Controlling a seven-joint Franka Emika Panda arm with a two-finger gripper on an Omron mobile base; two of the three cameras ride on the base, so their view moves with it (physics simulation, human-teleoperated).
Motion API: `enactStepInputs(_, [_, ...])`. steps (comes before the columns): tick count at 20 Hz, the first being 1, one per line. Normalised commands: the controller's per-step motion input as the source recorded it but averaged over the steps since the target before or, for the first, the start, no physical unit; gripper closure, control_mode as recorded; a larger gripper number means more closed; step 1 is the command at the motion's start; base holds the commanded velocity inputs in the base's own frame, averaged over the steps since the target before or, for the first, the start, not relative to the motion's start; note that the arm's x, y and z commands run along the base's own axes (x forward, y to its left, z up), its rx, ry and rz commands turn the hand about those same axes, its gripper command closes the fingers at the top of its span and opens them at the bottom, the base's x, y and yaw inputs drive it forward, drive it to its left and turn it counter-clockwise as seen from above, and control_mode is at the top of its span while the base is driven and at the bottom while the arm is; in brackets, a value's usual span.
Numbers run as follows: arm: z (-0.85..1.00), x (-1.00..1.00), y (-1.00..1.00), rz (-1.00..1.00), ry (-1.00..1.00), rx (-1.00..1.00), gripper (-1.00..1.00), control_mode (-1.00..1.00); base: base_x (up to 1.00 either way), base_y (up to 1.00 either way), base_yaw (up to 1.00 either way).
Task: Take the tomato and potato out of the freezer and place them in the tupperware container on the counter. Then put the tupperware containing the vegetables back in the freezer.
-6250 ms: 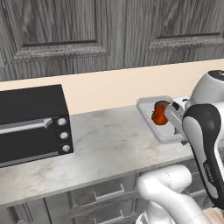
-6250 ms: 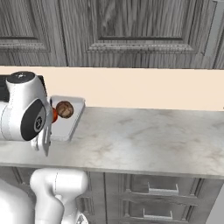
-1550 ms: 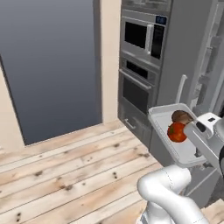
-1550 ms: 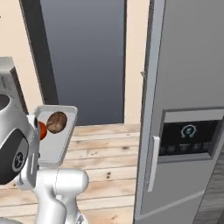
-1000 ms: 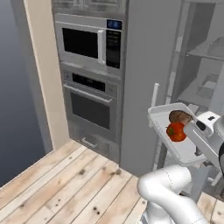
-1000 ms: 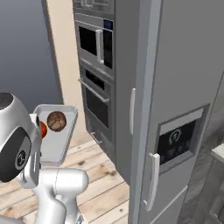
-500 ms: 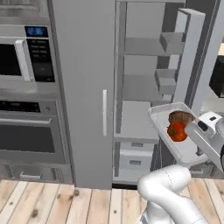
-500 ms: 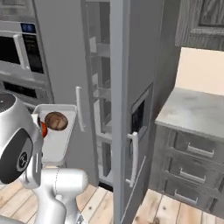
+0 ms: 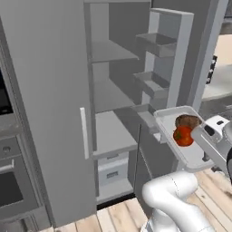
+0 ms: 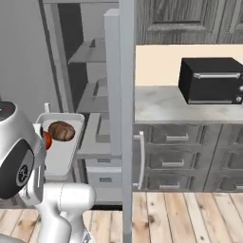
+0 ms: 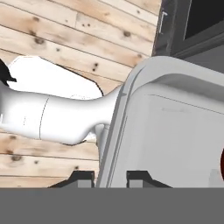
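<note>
Left base view now faces open freezer [image 9: 113, 90]; gripper [image 11: 109, 177] pinched on tupperware container [image 9: 192, 156] w/ tomato [image 9: 183, 135], potato [image 9: 187, 121].

You see the whitish tupperware container [image 9: 190, 152] held up tilted, with the red tomato [image 9: 183, 136] touching the brown potato [image 9: 188, 121] inside it, just before the open grey freezer [image 9: 113, 104], and the marbled bench [image 10: 185, 108] beside it.

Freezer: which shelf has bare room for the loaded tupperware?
The freezer's middle shelf and the one above look bare. Door racks crowd the right. The tupperware container holds tomato and potato.
</note>
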Motion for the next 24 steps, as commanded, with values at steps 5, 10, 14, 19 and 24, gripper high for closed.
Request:
enactStepInputs(5, [0.00, 0.00, 0.00, 0.00, 0.00, 0.00, 1.00, 1.00, 0.00, 1.00, -0.32])
enactStepInputs(10, [0.00, 0.00, 0.00, 0.00, 0.00, 0.00, 1.00, 1.00, 0.40, 0.46, -0.11])
enactStepInputs(14, [0.00, 0.00, 0.00, 0.00, 0.00, 0.00, 1.00, 1.00, 1.00, -0.05, -0.11])
enactStepInputs(19, [0.00, 0.00, 0.00, 0.00, 0.00, 0.00, 1.00, 1.00, 0.88, -0.03, -0.16])
enactStepInputs(24, [0.00, 0.00, 0.00, 0.00, 0.00, 0.00, 1.00, 1.00, 0.04, -0.33, -0.27])
